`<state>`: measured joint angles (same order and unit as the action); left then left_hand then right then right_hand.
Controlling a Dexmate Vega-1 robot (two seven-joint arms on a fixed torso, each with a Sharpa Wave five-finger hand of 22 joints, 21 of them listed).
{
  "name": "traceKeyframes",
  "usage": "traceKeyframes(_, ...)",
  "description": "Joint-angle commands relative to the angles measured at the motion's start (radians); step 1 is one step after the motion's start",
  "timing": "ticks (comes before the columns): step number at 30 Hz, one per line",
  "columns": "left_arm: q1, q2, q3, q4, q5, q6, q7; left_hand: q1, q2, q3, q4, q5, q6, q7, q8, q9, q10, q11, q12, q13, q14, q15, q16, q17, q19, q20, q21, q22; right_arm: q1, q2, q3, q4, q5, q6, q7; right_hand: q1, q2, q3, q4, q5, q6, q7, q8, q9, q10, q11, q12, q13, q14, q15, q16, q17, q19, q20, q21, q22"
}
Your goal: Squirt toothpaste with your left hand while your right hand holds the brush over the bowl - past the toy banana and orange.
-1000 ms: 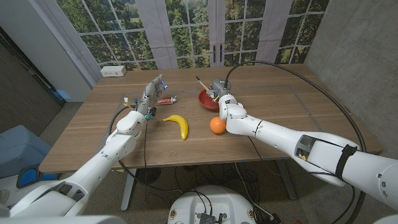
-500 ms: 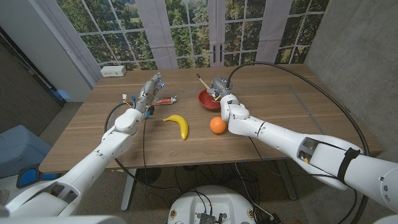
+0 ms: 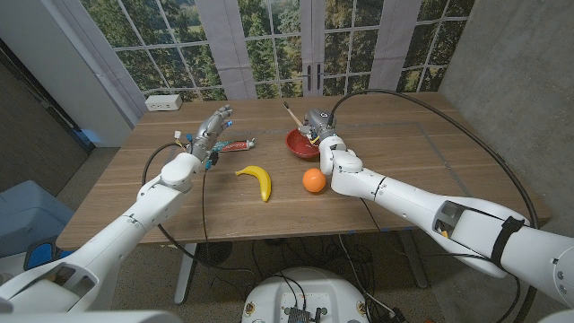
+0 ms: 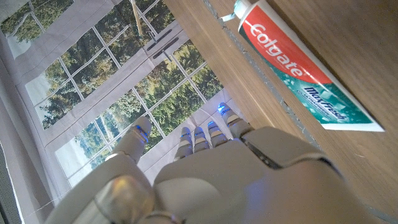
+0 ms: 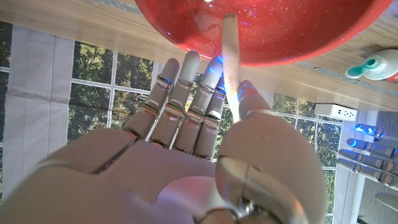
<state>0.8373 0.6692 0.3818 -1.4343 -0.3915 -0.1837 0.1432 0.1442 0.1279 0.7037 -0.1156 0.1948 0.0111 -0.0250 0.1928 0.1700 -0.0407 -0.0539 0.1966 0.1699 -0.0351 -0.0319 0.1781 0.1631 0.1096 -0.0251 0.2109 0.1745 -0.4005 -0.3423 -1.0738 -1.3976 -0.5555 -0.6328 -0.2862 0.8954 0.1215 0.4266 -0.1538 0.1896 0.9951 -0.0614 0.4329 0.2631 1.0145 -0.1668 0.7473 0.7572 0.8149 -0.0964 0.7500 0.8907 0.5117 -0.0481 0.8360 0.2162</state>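
A red and white toothpaste tube (image 3: 236,144) (image 4: 304,67) lies on the wooden table, cap toward the bowl. My left hand (image 3: 212,131) (image 4: 208,171) hovers just beside the tube with its fingers spread, holding nothing. My right hand (image 3: 317,126) (image 5: 205,155) pinches the wooden brush (image 3: 293,117) (image 5: 229,59) between thumb and fingers. The brush slants over the red bowl (image 3: 299,144) (image 5: 273,34). On the near side of these lie the toy banana (image 3: 257,178) and the orange (image 3: 313,180).
A white power strip (image 3: 163,102) sits at the table's far left corner. Small coloured bits (image 3: 184,141) stick out from my left wrist. Windows stand behind the table's far edge. The tube's cap end (image 5: 373,65) lies left of the bowl.
My left hand has drifted slightly left and kept its fingers open beside the tube. The right hand has stayed about in place, still holding the brush over the bowl.
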Motion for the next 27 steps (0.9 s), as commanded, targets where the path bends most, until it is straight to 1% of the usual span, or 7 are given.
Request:
traceKeyframes(1, 0.004, 0.081, 0.012, -0.089, 0.083, 0.128, 0.042, 0.029, -0.012, 0.004, -0.032, -0.009, 0.019, -0.002, 0.012, 0.004, 0.015, -0.005, 0.005, 0.006, 0.006, -0.003, 0.002, 0.004, 0.012, -0.004, -0.004, 0.002, -0.023, -0.027, 0.012, -0.075, -0.030, -0.007, 0.016, 0.055, 0.040, 0.012, 0.016, 0.007, 0.019, -0.016, 0.008, 0.006, 0.001, -0.036, 0.010, 0.011, 0.005, -0.122, -0.005, 0.008, -0.003, -0.065, 0.010, 0.003)
traceKeyframes(10, -0.001, 0.155, 0.029, -0.175, 0.146, 0.281, 0.046, 0.066, -0.025, 0.008, -0.067, -0.017, 0.042, 0.006, 0.020, 0.005, 0.027, -0.013, 0.004, 0.007, 0.024, -0.006, 0.005, 0.004, 0.025, -0.006, -0.003, 0.002, -0.030, -0.034, 0.016, -0.108, -0.055, -0.013, 0.032, 0.055, 0.039, 0.012, 0.017, 0.008, 0.026, -0.016, 0.009, 0.003, 0.001, -0.037, 0.018, 0.029, 0.010, -0.122, -0.010, 0.026, -0.006, -0.069, 0.024, 0.002)
traceKeyframes(16, -0.002, 0.196, 0.033, -0.228, 0.173, 0.374, 0.047, 0.086, -0.031, 0.009, -0.074, -0.018, 0.057, 0.008, 0.025, 0.006, 0.037, -0.012, 0.005, 0.008, 0.036, -0.002, 0.006, 0.004, 0.037, -0.005, -0.001, 0.002, -0.035, -0.033, 0.021, -0.116, -0.063, -0.012, 0.036, 0.057, 0.038, 0.013, 0.016, 0.009, 0.027, -0.016, 0.009, 0.002, 0.004, -0.036, 0.016, 0.027, 0.012, -0.123, -0.013, 0.035, -0.006, -0.069, 0.031, 0.001)
traceKeyframes(20, -0.007, 0.215, 0.037, -0.255, 0.192, 0.427, 0.049, 0.112, -0.038, 0.011, -0.077, -0.018, 0.078, 0.005, 0.032, 0.007, 0.051, -0.013, 0.007, 0.008, 0.055, -0.005, 0.009, 0.004, 0.051, -0.002, 0.001, 0.002, -0.039, -0.030, 0.025, -0.116, -0.066, -0.010, 0.036, 0.057, 0.038, 0.014, 0.016, 0.010, 0.026, -0.016, 0.008, 0.001, 0.005, -0.037, 0.017, 0.029, 0.012, -0.123, -0.015, 0.038, -0.007, -0.069, 0.034, 0.000)
traceKeyframes(22, -0.012, 0.225, 0.043, -0.268, 0.205, 0.455, 0.049, 0.126, -0.042, 0.012, -0.078, -0.018, 0.092, 0.004, 0.036, 0.007, 0.061, -0.007, 0.008, 0.009, 0.063, -0.003, 0.009, 0.004, 0.058, 0.000, 0.002, 0.002, -0.041, -0.028, 0.027, -0.114, -0.067, -0.008, 0.033, 0.057, 0.038, 0.014, 0.016, 0.010, 0.026, -0.016, 0.008, 0.001, 0.005, -0.037, 0.017, 0.030, 0.013, -0.123, -0.015, 0.041, -0.007, -0.069, 0.036, 0.000)
traceKeyframes(24, -0.020, 0.236, 0.052, -0.282, 0.223, 0.487, 0.046, 0.137, -0.045, 0.013, -0.079, -0.018, 0.098, 0.005, 0.037, 0.007, 0.065, -0.008, 0.008, 0.009, 0.070, -0.003, 0.009, 0.004, 0.063, 0.002, 0.003, 0.002, -0.043, -0.027, 0.029, -0.116, -0.068, -0.007, 0.032, 0.057, 0.038, 0.014, 0.017, 0.010, 0.027, -0.017, 0.008, 0.000, 0.005, -0.038, 0.016, 0.030, 0.014, -0.122, -0.016, 0.045, -0.008, -0.070, 0.039, 0.000)
traceKeyframes(27, -0.032, 0.250, 0.064, -0.301, 0.249, 0.531, 0.042, 0.165, -0.054, 0.015, -0.080, -0.018, 0.114, -0.008, 0.041, 0.008, 0.080, -0.011, 0.010, 0.009, 0.092, -0.006, 0.012, 0.004, 0.077, 0.005, 0.004, 0.002, -0.048, -0.026, 0.031, -0.119, -0.072, -0.008, 0.027, 0.058, 0.038, 0.015, 0.016, 0.010, 0.027, -0.015, 0.008, 0.000, 0.007, -0.036, 0.015, 0.028, 0.015, -0.123, -0.019, 0.050, -0.008, -0.069, 0.043, -0.001)
